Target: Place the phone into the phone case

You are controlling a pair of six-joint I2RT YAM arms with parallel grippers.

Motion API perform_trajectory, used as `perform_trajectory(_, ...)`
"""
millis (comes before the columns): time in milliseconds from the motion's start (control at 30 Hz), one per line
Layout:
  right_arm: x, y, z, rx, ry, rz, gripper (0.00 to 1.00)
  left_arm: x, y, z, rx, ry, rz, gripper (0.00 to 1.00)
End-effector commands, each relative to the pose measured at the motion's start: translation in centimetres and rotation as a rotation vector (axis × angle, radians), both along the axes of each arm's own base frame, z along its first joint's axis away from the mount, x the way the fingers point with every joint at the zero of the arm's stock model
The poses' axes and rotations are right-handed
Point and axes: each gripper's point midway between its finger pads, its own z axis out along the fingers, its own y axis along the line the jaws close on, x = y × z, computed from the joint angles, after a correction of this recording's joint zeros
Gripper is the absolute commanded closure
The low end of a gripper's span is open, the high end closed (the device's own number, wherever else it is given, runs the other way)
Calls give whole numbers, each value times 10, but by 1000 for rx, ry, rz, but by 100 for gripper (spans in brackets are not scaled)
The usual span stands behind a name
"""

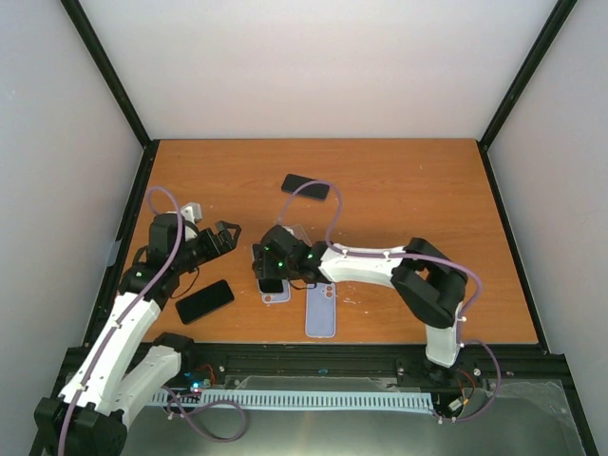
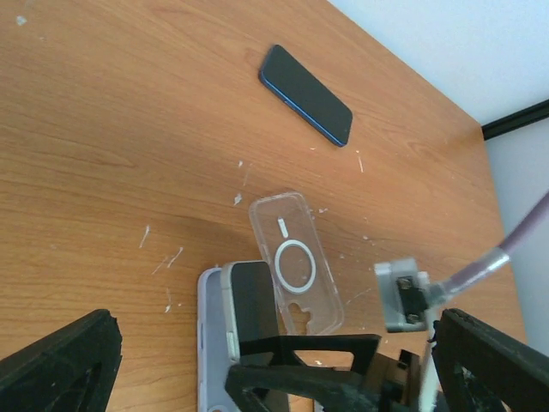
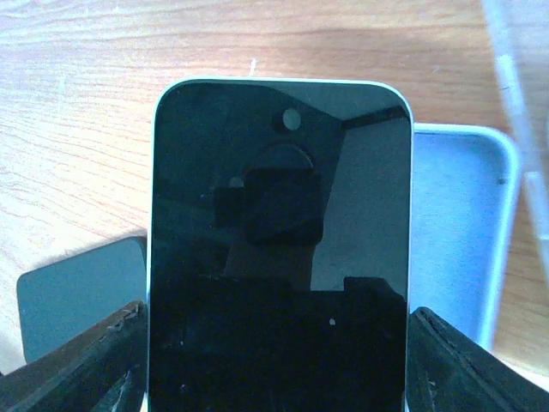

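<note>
The black-screened rectangular phone [image 3: 279, 215], clamped in the right claw [image 3: 279, 369], hangs offset over the pale lavender phone case [image 3: 459, 232] lying on the wooden counter [image 3: 86, 51]. Pushed down like this, its edge may catch the rim and skid the case. The left claw [image 1: 226, 237] gapes apart, empty.

In the right wrist view, the phone [image 3: 279, 249] runs off the bottom edge and covers most of the pale case [image 3: 455, 232] lying under it on the table. From above, the right end effector [image 1: 272, 277] hides the upper parts of both. In the left wrist view, its dark frame masks their lower ends.
</note>
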Motion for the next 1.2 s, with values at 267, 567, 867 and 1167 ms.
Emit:
perform_trajectory(267, 4, 12, -32, -53, -2, -56, 41, -6, 1, 2, 6, -14, -12, 4)
perform_trajectory(567, -7, -14, -26, -60, -9, -94, 34, -6, -16, -21, -68, 28, -82, 13)
perform_trajectory(867, -13, -20, 3, -12, -41, -99, 15, -7, -24, -58, -85, 104, -121, 25)
perform_trajectory(1167, -21, -44, -5, -9, -48, -97, 32, -5, -37, -90, -119, 175, -189, 37)
